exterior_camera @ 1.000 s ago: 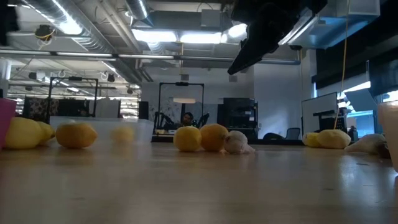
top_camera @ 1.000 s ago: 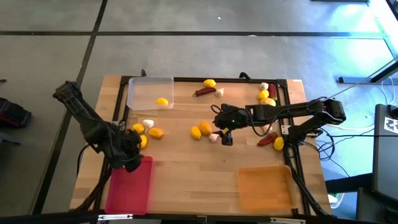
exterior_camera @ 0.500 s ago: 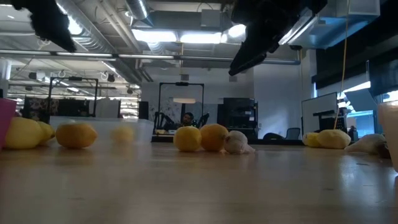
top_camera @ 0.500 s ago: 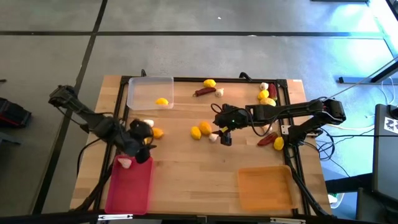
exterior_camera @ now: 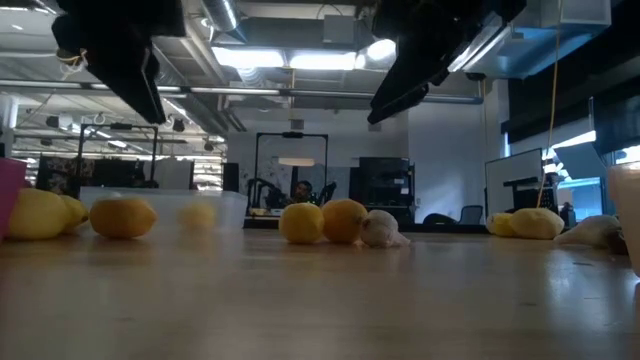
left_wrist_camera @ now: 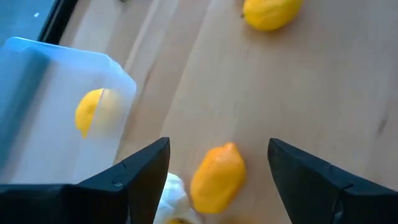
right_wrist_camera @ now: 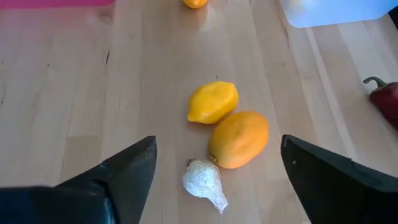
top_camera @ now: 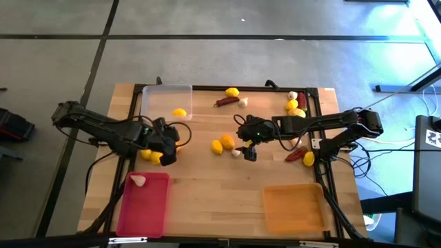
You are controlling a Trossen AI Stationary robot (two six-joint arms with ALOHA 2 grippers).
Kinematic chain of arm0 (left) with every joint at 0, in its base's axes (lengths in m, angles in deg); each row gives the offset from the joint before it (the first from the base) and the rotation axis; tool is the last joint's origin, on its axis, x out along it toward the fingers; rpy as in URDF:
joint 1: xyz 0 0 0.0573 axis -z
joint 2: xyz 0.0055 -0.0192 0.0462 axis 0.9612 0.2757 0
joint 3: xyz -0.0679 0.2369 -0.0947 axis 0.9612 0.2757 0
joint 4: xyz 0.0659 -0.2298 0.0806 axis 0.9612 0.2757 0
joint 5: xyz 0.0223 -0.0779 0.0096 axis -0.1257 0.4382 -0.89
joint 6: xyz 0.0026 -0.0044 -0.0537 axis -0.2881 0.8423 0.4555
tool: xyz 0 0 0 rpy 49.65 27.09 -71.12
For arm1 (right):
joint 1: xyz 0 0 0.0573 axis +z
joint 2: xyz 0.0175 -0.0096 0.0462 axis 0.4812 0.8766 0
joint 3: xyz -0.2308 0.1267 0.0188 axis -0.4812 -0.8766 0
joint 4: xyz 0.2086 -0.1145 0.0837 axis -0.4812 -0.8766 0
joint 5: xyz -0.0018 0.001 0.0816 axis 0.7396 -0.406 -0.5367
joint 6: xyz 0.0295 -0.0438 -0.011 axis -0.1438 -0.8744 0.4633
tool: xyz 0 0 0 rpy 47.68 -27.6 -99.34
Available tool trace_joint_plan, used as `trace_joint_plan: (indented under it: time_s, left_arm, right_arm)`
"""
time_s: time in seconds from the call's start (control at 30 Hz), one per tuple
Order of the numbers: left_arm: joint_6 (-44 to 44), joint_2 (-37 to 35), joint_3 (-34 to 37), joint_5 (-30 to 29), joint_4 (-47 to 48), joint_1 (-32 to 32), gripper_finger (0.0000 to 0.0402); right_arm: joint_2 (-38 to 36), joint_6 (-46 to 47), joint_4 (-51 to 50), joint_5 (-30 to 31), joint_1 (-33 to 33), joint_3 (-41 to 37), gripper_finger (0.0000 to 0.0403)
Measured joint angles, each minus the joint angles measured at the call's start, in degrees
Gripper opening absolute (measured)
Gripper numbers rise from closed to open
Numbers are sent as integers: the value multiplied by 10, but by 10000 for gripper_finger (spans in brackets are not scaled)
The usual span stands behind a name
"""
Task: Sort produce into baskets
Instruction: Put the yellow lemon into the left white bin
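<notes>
Now your left gripper (top_camera: 167, 156), spread and empty, has left 1 whitish garlic bulb (top_camera: 138, 180) in the long pink-red plastic tray (top_camera: 157, 211) and swung toward 12 o'clock over an orange lemon-like fruit (left_wrist_camera: 217, 178). Your right gripper (top_camera: 249, 153) has opened above another garlic bulb (right_wrist_camera: 203, 179).

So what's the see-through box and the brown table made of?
The clear squarish tray looks like frosted plastic: the yellow fruit inside shows blurred through its wall. The pale brown tabletop looks like smooth wood, with straight grain lines and plank seams.
</notes>
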Motion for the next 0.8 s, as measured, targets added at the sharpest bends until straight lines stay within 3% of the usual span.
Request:
trace_joint_plan:
  time_s: [0.27,0.47,0.63,0.8]
  left_arm:
    - [-79,44,7,40,-13,-36,268]
    - [-115,38,81,62,-70,-64,259]
    - [-122,38,136,143,-149,-84,248]
    - [-149,37,166,143,-187,-102,245]
  right_arm:
    - [0,0,0,0,0,0,337]
    - [0,-1,0,0,0,0,337]
    - [0,-12,2,1,0,0,337]
    - [0,-13,6,21,0,0,337]
